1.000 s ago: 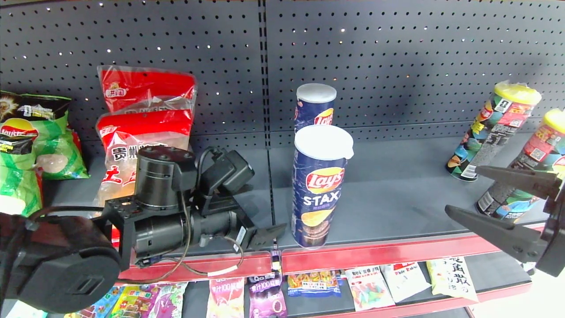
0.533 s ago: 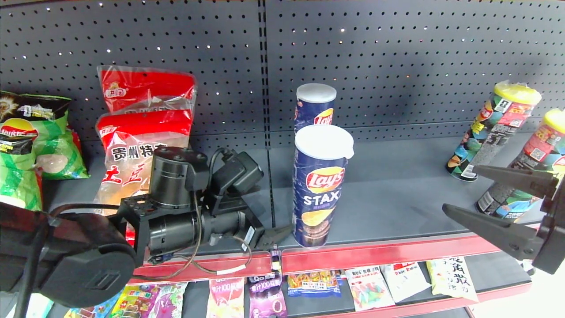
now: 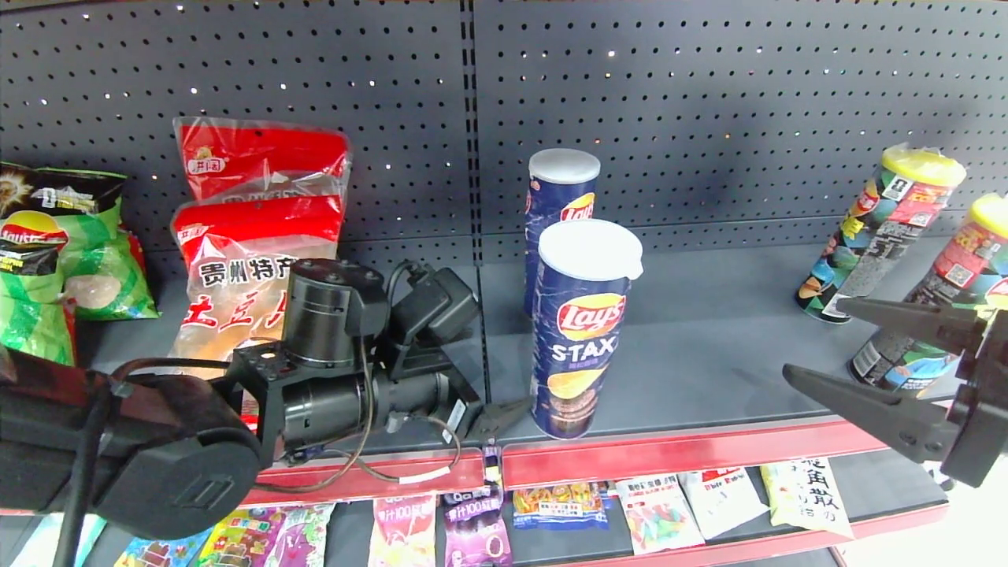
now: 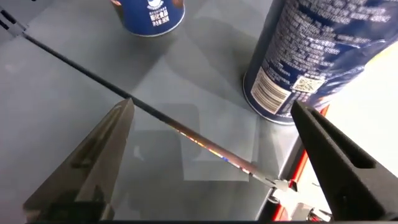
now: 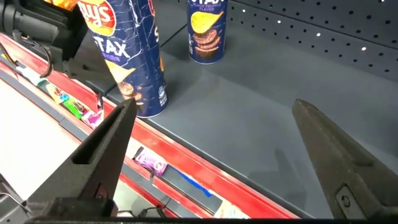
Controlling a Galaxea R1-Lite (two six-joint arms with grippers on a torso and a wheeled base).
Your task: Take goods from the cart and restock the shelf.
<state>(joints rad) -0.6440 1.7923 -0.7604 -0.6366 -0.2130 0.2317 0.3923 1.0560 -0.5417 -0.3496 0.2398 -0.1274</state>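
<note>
The front chip can (image 3: 584, 327) stands upright on the shelf (image 3: 709, 354), right at its red front lip (image 3: 669, 453), with a second blue can (image 3: 561, 197) close behind it. The left jaws lie low on the shelf just left of the front chip can, spread wide and holding nothing. One fingertip (image 3: 500, 413) sits by the can's base, and whether it touches cannot be told. The can's long axis is vertical, and it lies ahead of that one fingertip rather than inside the gap, so the left jaws would probably have to shift across to bracket it. The right jaws hang well to the right of the front chip can, near the yellow-lidded cans (image 3: 882, 228), also wide open and empty. The left arm (image 3: 346, 394) is plainly the nearer one.
</note>
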